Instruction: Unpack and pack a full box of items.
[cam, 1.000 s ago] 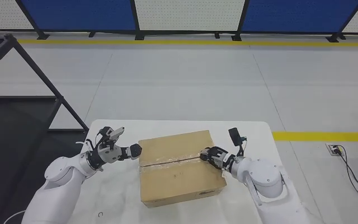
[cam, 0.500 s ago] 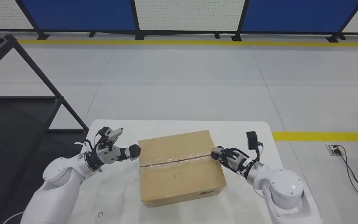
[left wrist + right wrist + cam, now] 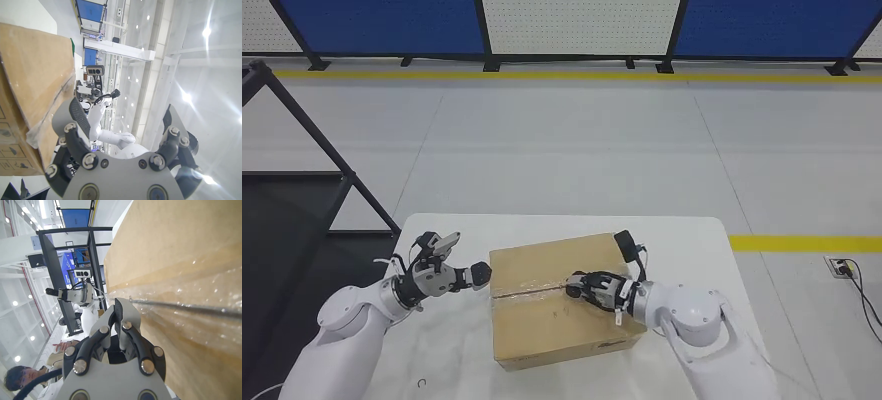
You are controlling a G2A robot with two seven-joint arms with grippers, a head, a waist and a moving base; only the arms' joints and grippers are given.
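R gripper [image 3: 577, 285] is the one that changes. 1 s ago it sits at the right end of the tape seam [image 3: 532, 290] on the box [image 3: 552, 325]. Half a sec ago it's still at the box's right edge w/ the arm swung out. Now it's back in over the lid, tip down on the seam a bit right of centre. Its jaws are pressed tight together, and nothing shows between the pads in the wrist view, so prob. empty and working as a point, not a clamp. L gripper [image 3: 482, 272] barely shifts over the same sec: it hangs just beside the left end of the seam, close to the box's left edge, jaws spread wide, holding nothing. The box itself hasn't budged. It sits mid-table [image 3: 682, 235], nearer the near edge, both top flaps flat and shut, clear tape crinkled along the join but no open gap visible. Meaning for the task: still the very first step, i.e. getting the lid open; no items out yet, so unpack + repack are all ahead. The out-and-back reads to me as a fresh go at the tape, poss. a scoring or poking pass along the seam, w/ L waiting to steady the box or catch a flap. Can't tell whether the tape has split under R's tip.
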